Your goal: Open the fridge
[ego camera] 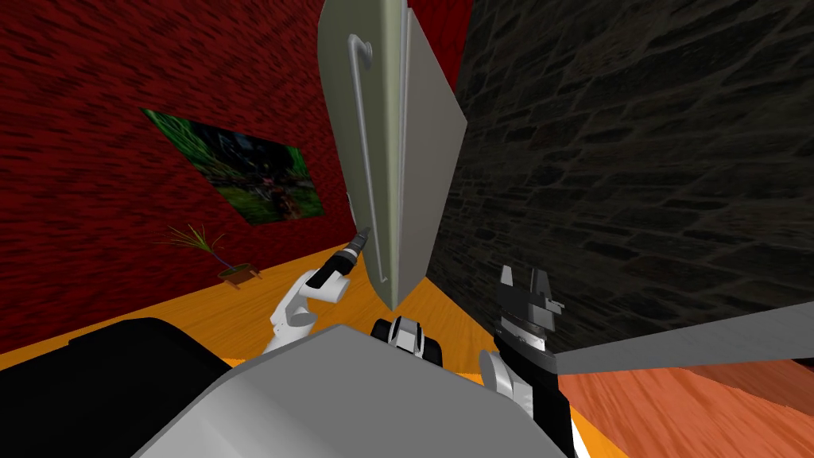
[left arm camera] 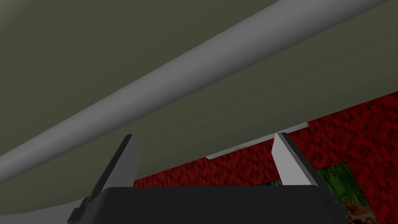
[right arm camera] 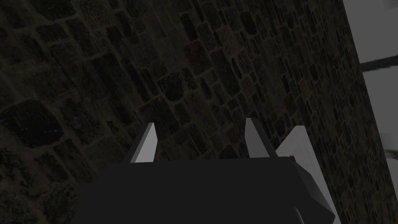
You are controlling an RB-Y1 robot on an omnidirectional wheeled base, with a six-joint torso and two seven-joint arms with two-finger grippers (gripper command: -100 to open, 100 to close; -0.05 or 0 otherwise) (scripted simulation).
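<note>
Your left fingers [left arm camera: 123,163] are spread, just short of the handle [left arm camera: 186,74]; nothing gripped, door [ego camera: 338,103] unpulled. Right fingers [right arm camera: 145,146] spread, idle.

This was a room in a home, a kitchen corner by the look of its tall grey-green fridge [ego camera: 381,159], which stood at the upper middle of the frame. On the red wall [ego camera: 95,119] at the left hung a green picture [ego camera: 238,171]. Below it a small potted plant [ego camera: 219,258] sat on the orange wooden floor [ego camera: 262,298]. A dark stone wall [ego camera: 636,159] took the right side. A grey slab [ego camera: 699,342], perhaps the edge of a surface, crossed the lower right.
</note>
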